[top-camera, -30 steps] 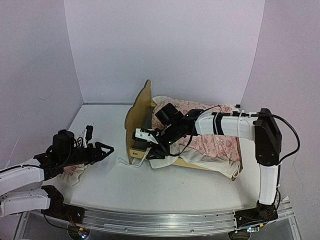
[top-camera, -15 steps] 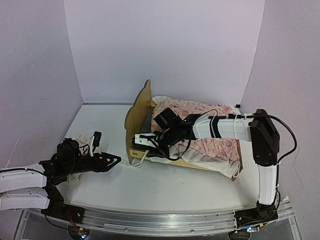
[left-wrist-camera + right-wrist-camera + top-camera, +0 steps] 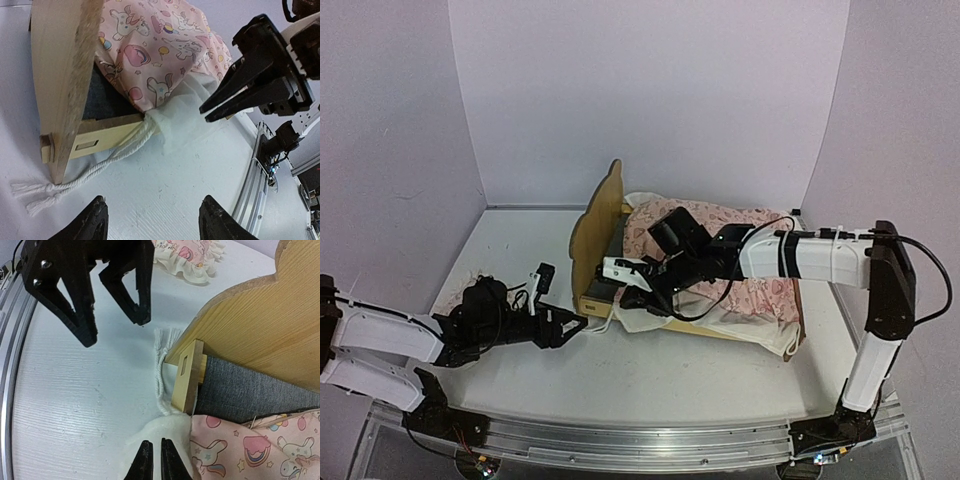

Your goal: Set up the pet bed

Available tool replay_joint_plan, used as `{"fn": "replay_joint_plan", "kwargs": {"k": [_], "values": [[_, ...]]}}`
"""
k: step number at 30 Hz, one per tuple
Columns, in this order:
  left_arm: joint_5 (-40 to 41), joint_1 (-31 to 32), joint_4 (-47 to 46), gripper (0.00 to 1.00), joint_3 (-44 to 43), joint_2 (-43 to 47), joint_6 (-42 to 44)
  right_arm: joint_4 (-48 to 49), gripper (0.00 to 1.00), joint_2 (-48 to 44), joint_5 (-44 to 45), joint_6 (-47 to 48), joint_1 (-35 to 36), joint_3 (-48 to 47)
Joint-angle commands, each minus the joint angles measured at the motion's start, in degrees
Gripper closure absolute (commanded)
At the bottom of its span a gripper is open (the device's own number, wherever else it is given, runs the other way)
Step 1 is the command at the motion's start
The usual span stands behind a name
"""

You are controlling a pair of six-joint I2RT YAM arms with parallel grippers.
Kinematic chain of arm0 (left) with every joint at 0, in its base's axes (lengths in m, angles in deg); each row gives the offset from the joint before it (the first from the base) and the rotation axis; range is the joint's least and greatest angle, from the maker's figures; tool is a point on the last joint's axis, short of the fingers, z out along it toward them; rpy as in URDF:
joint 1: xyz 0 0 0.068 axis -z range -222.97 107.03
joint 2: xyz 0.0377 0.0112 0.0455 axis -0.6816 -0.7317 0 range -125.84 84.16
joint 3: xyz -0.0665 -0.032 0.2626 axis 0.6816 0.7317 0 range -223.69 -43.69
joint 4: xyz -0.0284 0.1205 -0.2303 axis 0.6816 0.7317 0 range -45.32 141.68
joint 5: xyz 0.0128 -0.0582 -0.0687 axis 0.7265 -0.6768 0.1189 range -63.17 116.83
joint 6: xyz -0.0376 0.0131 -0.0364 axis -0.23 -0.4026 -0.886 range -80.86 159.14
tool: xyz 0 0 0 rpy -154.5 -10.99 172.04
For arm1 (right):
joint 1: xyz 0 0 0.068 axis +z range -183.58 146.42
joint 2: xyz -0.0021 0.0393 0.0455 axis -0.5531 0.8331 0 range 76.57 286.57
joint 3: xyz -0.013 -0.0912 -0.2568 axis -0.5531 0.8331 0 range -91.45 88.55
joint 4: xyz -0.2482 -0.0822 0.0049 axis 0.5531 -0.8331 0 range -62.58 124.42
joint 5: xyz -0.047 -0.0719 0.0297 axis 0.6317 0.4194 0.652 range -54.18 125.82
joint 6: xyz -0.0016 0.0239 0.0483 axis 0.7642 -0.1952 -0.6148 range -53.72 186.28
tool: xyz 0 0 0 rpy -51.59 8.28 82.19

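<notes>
On the white counter (image 3: 520, 262) the pet bed (image 3: 598, 232) stands centrally: pale plywood, wavy headboard, grey felt pad. A pink unicorn-print blanket (image 3: 745, 285) with a white ruffle lies on it. At its near rail the right fingers (image 3: 145, 460) are almost together on the ruffle, grip unclear. The left fingers (image 3: 97, 220) gape empty facing its corner, by a twisted white cord (image 3: 100, 167).

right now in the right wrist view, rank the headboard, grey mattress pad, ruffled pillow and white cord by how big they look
1. wooden headboard
2. grey mattress pad
3. pink ruffled pillow, cut off by the top edge and farther from the camera, so its place is unsure
4. white cord
</notes>
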Motion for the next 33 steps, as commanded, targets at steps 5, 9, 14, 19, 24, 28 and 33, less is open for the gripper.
{"fn": "replay_joint_plan", "kwargs": {"k": [5,9,14,19,24,28,33], "values": [[-1.41,0.67,-6.63,0.44,-5.71,-5.36,4.19,-0.20,0.97,-5.55,1.29,-3.00,0.22,5.77],[2.77,0.68,-6.71,0.46,-4.92,-5.43,0.67,1.90,0.75,-6.63,2.88,-6.04,0.91,7.39],[3.21,-0.17,-6.26,0.43,-5.10,-7.74,0.32,5.14,0.55,-4.48,9.63,-9.32,4.91,4.74],[7.45,-4.45,-6.13,0.34,0.45,-1.42,-7.31,10.40,0.33,-0.93,14.07,-8.00,10.36,3.62],[4.95,-12.10,-0.98,0.32,2.95,1.73,-14.42,13.91,0.27,8.65,21.54,-5.26,13.17,-2.67],[5.98,-12.50,4.46,0.31,1.87,3.57,-15.31,21.20,0.41,13.52,28.25,-7.66,13.66,-4.39],[-1.59,-12.59,7.90,0.27,-3.75,-2.97,-5.37,21.38,0.51,9.78,27.11,-10.11,13.79,-0.91]]}}
